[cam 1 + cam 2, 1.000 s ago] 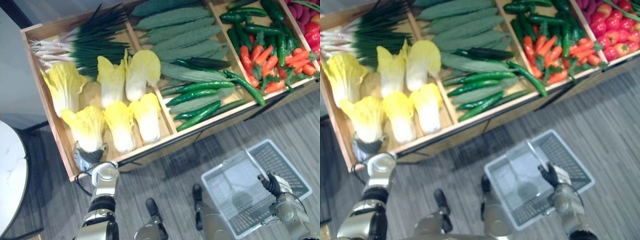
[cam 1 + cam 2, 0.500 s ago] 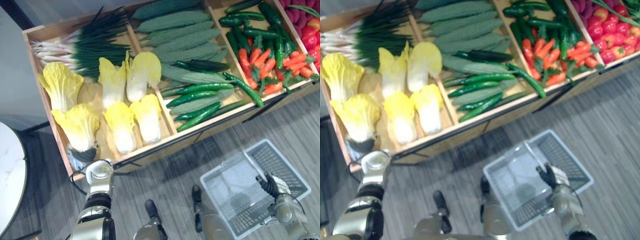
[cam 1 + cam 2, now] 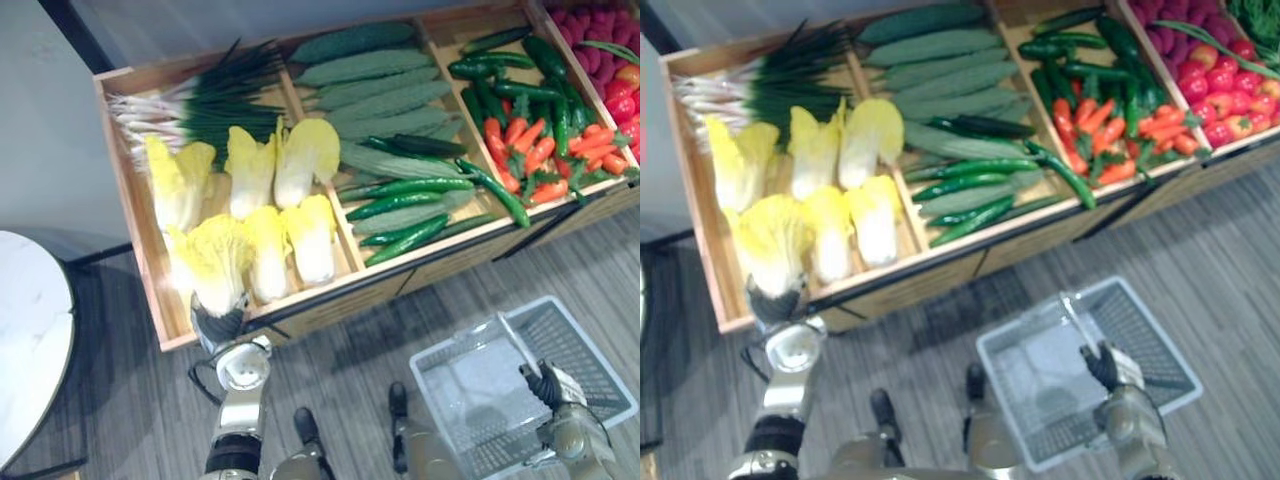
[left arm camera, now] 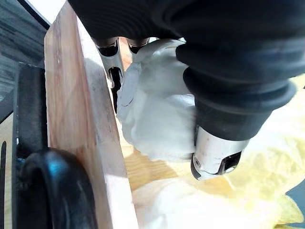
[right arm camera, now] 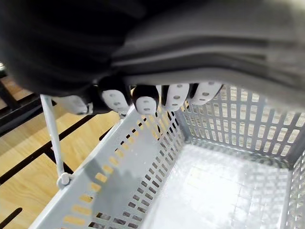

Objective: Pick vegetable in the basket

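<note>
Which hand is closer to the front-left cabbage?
Left. The left hand grips the cabbage by its white base at the front edge of the crate; the right hand holds the basket, apart over the floor.

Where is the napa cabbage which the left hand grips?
In the left eye view, the napa cabbage is at the crate's front left corner, its base in the left hand, another cabbage beside it. The right hand holds the basket, lower right.

Six heads of cabbage [image 3: 313,238] are lying in one wooden crate [image 3: 132,200], sharing a bin with one bunch of scallions [image 3: 215,100]. At least six bumpy gourds [image 3: 365,65] are filling the next bin. The peppers [image 3: 530,150] are lying too tangled to count. One basket [image 3: 585,335] is showing.
</note>
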`<state>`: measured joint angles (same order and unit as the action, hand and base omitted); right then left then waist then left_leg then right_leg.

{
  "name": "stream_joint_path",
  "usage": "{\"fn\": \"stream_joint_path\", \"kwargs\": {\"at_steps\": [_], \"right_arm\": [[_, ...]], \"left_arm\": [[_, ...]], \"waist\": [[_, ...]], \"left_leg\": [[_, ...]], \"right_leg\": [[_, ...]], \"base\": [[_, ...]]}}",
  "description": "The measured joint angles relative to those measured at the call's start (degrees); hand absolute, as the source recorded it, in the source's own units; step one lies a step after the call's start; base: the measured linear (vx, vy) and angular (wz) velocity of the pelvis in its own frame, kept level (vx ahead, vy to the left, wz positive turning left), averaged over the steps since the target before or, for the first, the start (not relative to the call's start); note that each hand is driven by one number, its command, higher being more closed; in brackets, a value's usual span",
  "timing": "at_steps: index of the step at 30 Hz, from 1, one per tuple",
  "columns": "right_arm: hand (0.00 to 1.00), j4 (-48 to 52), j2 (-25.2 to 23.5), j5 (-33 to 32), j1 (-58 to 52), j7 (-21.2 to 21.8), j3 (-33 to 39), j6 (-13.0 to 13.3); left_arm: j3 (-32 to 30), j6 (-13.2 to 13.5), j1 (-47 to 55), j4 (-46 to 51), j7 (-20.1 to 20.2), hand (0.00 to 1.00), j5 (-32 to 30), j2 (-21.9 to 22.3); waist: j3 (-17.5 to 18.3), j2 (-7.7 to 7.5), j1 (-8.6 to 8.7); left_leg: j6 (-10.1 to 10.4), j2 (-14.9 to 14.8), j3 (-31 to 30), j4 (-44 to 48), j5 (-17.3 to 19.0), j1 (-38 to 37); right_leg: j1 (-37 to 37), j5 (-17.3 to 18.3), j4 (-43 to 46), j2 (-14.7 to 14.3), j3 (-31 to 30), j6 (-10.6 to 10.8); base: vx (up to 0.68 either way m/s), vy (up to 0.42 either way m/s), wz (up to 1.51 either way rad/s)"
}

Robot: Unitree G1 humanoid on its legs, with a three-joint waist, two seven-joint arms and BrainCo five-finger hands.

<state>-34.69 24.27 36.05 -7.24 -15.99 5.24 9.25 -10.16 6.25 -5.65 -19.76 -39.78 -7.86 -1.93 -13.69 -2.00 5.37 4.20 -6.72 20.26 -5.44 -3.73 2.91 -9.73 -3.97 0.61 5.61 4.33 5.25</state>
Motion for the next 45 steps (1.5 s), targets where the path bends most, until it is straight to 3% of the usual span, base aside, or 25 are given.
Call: {"fn": "stream_joint_path", "kwargs": {"at_steps": [7, 16, 20, 27, 32, 39, 41, 45], "right_arm": [[1.0, -1.7, -1.9, 0.0, -2.8, 0.0, 1.6, -0.8], [1.0, -5.2, -3.0, 0.0, -2.9, 0.2, 1.7, -1.1], [1.0, -7.6, -2.4, -0.1, -1.3, 1.5, 1.8, -1.1], [1.0, -12.5, 3.2, -2.3, 6.0, 3.5, 1.8, -0.6], [1.0, -12.7, 8.9, -2.9, 12.5, 4.8, -1.1, -0.2], [1.0, -4.5, 17.0, -2.8, 18.9, 6.5, -11.0, -0.3], [1.0, 0.0, 18.8, -2.8, 19.5, 7.0, -13.7, -0.2], [1.0, 8.1, 22.5, -2.9, 23.1, 9.0, -20.1, 1.9]], "left_arm": [[0.7, 0.1, 3.2, 8.2, 0.5, 1.0, -0.3, 0.7], [-1.5, 0.1, 3.7, 17.0, -2.0, 1.0, -2.6, 0.9], [-0.4, 0.1, 3.6, 21.8, -1.7, 1.0, -4.9, -1.1], [8.0, 4.2, 4.9, 28.2, 7.5, 1.0, -7.8, -9.0], [17.7, 9.5, 5.6, 28.9, 16.3, 1.0, -2.4, -13.0], [31.8, 12.8, 4.3, 31.4, 27.4, 1.0, 9.5, -20.3], [35.2, 13.3, 2.5, 31.4, 29.9, 1.0, 12.0, -22.4], [41.0, 13.9, -3.5, 32.0, 36.5, 1.0, 18.3, -25.7]], "waist": [[3.2, 0.08, -1.02], [5.5, -0.28, -1.5], [6.6, -0.31, -1.66], [7.4, 0.0, -2.44], [7.9, 0.97, -2.25], [8.0, 1.34, -2.3], [7.9, 1.22, -2.27], [7.8, 2.99, -2.35]], "left_leg": [[-0.2, 0.0, -2.2, -0.1, -0.5, -0.1], [0.1, -0.1, -3.3, -0.4, -0.4, -0.5], [0.1, -0.2, -3.0, -0.4, -0.3, -1.2], [0.2, -0.3, 1.5, -0.4, 0.1, -3.4], [0.7, -0.3, 8.8, -0.4, 2.0, -6.8], [2.0, -0.5, 21.0, 0.4, 4.7, -10.4], [2.6, -2.3, 23.9, 5.3, 8.0, -10.1], [3.8, -8.4, 30.0, 18.3, 15.6, -9.8]], "right_leg": [[1.1, 0.6, 0.5, 0.3, 1.8, 0.0], [2.7, 0.5, -0.3, 0.4, 2.8, 0.1], [3.4, 0.5, -0.6, 0.2, 2.5, 0.1], [3.2, -0.5, -0.9, -0.4, -1.9, 0.5], [2.8, -1.8, -1.5, -1.5, -9.1, 1.0], [0.9, -2.5, -1.2, -4.0, -19.3, 2.4], [0.8, -2.5, -0.8, -4.7, -21.5, 2.4], [0.7, -2.9, 0.7, -7.7, -26.2, 1.9]], "base": [[0.01, -0.003, 0.17], [0.01, 0.004, 0.06], [0.03, -0.002, -0.04], [0.01, 0.004, -0.32], [0.0, 0.013, -0.71], [0.01, -0.002, -0.85], [0.05, -0.033, -0.72], [0.05, -0.027, -0.71]]}}
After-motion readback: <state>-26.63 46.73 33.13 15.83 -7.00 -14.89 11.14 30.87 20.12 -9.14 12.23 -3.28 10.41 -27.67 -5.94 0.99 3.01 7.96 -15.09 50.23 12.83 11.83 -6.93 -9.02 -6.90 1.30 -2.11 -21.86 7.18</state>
